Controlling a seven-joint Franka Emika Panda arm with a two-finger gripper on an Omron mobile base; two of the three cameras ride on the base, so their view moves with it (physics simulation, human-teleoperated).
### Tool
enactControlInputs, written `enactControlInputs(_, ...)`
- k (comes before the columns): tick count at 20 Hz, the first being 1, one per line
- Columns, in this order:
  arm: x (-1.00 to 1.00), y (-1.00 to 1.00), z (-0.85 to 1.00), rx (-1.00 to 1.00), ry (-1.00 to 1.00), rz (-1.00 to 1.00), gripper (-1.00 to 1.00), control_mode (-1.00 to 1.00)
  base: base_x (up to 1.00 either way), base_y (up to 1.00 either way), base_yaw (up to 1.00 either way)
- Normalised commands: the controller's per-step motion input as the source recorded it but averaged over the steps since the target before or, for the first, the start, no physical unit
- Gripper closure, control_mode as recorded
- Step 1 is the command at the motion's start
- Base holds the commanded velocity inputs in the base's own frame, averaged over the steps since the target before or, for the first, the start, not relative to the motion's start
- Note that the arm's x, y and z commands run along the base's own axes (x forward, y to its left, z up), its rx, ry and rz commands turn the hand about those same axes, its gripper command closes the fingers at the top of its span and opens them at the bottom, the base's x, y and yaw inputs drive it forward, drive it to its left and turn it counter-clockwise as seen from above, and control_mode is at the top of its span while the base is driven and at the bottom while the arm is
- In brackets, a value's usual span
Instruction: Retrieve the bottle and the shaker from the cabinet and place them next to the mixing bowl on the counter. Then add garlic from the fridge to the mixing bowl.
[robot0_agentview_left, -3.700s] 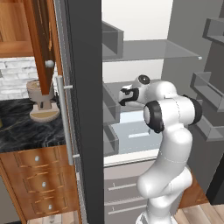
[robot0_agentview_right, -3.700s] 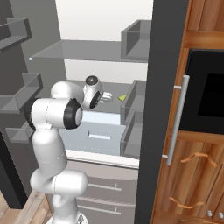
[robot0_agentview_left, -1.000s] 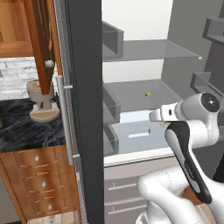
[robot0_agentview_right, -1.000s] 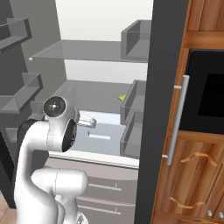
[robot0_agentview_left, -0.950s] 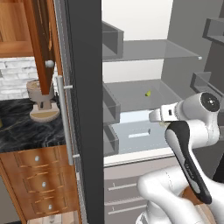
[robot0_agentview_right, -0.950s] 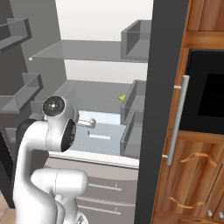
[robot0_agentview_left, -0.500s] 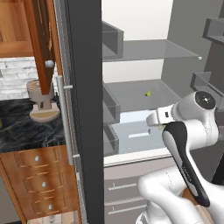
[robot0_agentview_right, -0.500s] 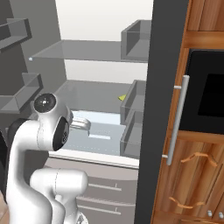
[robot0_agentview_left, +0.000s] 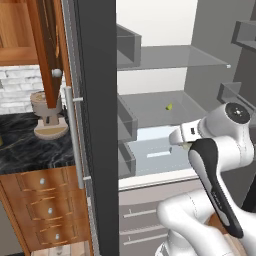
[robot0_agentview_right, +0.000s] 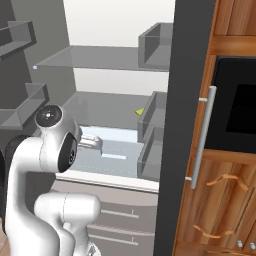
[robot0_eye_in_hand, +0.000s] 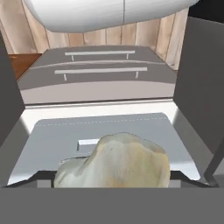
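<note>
The garlic (robot0_eye_in_hand: 118, 159), a pale cream bulb, fills the lower middle of the hand view, and my gripper (robot0_eye_in_hand: 112, 177) is shut on it with the fingertips hidden behind the bulb. From the left base, the hand (robot0_agentview_left: 182, 138) hovers in front of the open fridge's (robot0_agentview_left: 95, 125) lower shelf, a bit of the garlic (robot0_agentview_left: 187, 146) showing under it. The right base view shows the hand (robot0_agentview_right: 93, 143) over the same pale shelf. A beige coffee machine (robot0_agentview_left: 50, 131) sits on the black counter (robot0_agentview_left: 20, 150), left of the fridge door. The cabinet's door (robot0_agentview_left: 46, 55) hangs open above it. Bottle and shaker are out of view.
A small yellow-green item (robot0_agentview_left: 170, 106) lies on the fridge's middle shelf. Door bins (robot0_agentview_right: 154, 145) and grey drawers (robot0_eye_in_hand: 100, 72) flank the hand. Wooden drawers (robot0_agentview_left: 47, 210) sit under the counter. An oven (robot0_agentview_right: 240, 110) is at the right.
The arm's elbow has swung outward, away from the fridge, and the hand with the garlic has drawn slightly back from the shelf. The fridge and the counter items have not moved.
</note>
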Motion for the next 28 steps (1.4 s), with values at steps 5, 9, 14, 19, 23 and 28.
enactControlInputs(5, 0.00, 0.00, 0.00, 0.00, 0.00, 0.00, 1.00, 1.00, -0.53, 0.00, 0.00)
enactControlInputs(9, 0.00, 0.00, 0.00, 0.00, 0.00, 0.00, 1.00, 1.00, -0.58, 0.00, 0.00)
enactControlInputs(14, 0.00, 0.00, 0.00, 0.00, 0.00, 0.00, 1.00, 1.00, -0.61, 0.00, 0.00)
enactControlInputs(19, 0.00, 0.00, 0.00, 0.00, 0.00, 0.00, 1.00, 1.00, -0.64, 0.00, 0.00)
enactControlInputs(23, 0.00, 0.00, 0.00, 0.00, 0.00, 0.00, 1.00, 1.00, -0.57, 0.08, 0.01)
enactControlInputs(28, 0.00, 0.00, 0.00, 0.00, 0.00, 0.00, 1.00, 1.00, -0.44, 0.37, 0.00)
